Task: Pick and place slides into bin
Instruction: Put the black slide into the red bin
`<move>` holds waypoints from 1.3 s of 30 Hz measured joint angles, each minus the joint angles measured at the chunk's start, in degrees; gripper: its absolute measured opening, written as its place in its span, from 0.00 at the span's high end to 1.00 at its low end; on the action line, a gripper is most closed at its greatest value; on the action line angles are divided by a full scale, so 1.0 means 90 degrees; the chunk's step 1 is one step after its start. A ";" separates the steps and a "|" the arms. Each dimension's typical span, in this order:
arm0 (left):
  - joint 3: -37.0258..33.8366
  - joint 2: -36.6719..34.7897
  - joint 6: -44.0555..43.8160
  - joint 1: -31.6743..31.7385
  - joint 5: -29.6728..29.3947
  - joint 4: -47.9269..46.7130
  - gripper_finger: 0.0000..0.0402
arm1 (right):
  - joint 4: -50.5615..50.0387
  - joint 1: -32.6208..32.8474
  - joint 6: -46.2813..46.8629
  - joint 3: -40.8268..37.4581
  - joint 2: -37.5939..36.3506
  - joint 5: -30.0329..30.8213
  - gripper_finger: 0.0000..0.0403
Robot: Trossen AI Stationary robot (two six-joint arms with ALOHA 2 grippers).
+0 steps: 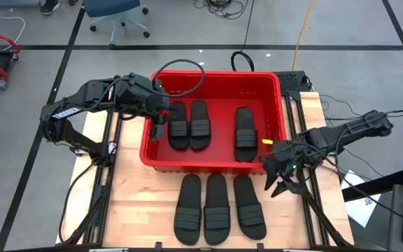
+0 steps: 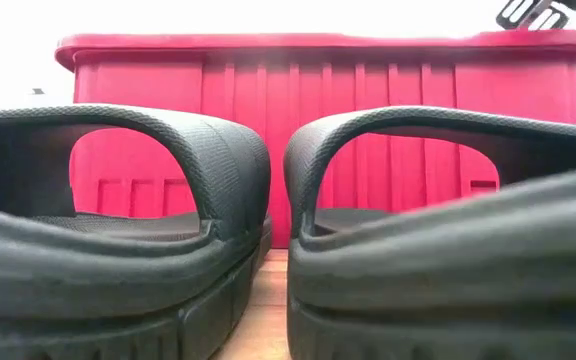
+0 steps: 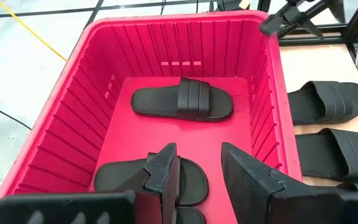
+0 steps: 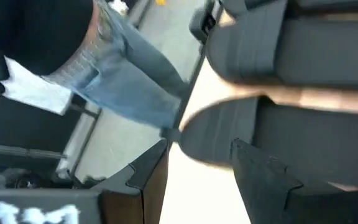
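Observation:
The red bin (image 1: 215, 162) stands mid-table with three black slides lying flat in it: two side by side at its left (image 1: 189, 124) and one at its right (image 1: 244, 133). Three more slides (image 1: 216, 208) lie in a row on the wooden table before the bin's near wall, their soles flat on the wood. My left gripper (image 1: 158, 127) hangs open over the bin's left end, above the slides there (image 3: 135, 179). My right gripper (image 1: 280, 178) is open above the table by the bin's near right corner, right of the row; its wrist view shows slides (image 4: 303, 130) ahead.
Black frame rails (image 1: 312, 203) run along both sides of the table. A person's leg in jeans (image 4: 123, 81) shows beyond the table in the right wrist view. An office chair (image 1: 117, 17) and cables lie on the floor behind. Bare wood (image 1: 138, 210) lies left of the row.

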 joint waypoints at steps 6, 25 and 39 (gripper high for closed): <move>0.0000 0.0000 -0.0005 -0.0001 0.0001 -0.0001 0.70 | 0.0919 0.0198 0.0283 -0.0456 0.0001 0.0081 0.59; 0.0000 -0.0002 -0.0019 -0.0001 0.0002 -0.0004 0.70 | 0.1971 0.0860 0.1947 -0.0490 -0.1216 0.0979 0.59; 0.0000 -0.0002 0.0216 -0.0001 0.0001 -0.0009 0.70 | 0.0617 0.2197 0.2557 -0.0488 -0.0718 0.1888 0.67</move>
